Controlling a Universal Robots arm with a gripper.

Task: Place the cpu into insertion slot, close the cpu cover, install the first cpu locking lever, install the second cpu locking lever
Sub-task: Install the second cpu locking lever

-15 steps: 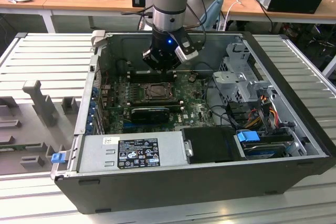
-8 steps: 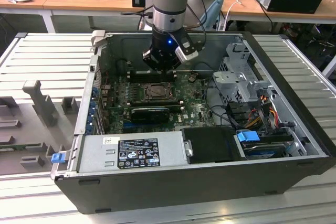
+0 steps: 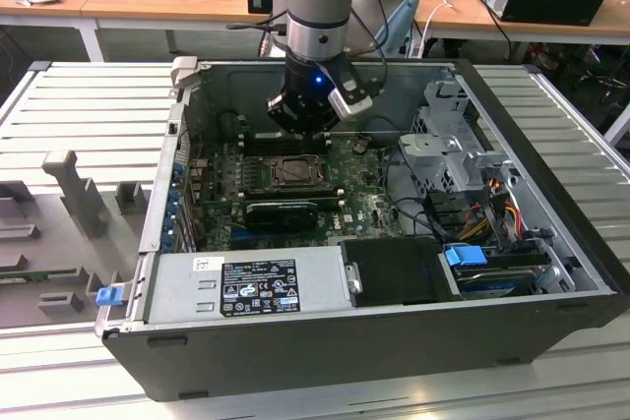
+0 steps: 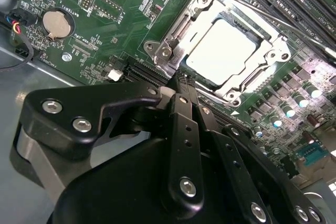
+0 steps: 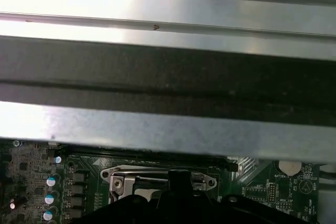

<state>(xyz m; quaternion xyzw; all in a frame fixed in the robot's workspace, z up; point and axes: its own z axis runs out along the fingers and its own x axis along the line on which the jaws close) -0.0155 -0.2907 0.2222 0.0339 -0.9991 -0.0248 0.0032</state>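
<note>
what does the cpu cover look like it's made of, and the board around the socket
The cpu cover looks like bare stamped metal with a bright, slightly brushed finish; it throws glare. The circuit board around it looks like green lacquered laminate, matte, with white print and soldered parts.

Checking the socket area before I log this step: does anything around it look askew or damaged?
Nothing stands out. In the second wrist view the cpu lies flat and square in the insertion slot, with the cpu cover down around it. The gripper sits at the socket's edge. No damage visible.
</note>
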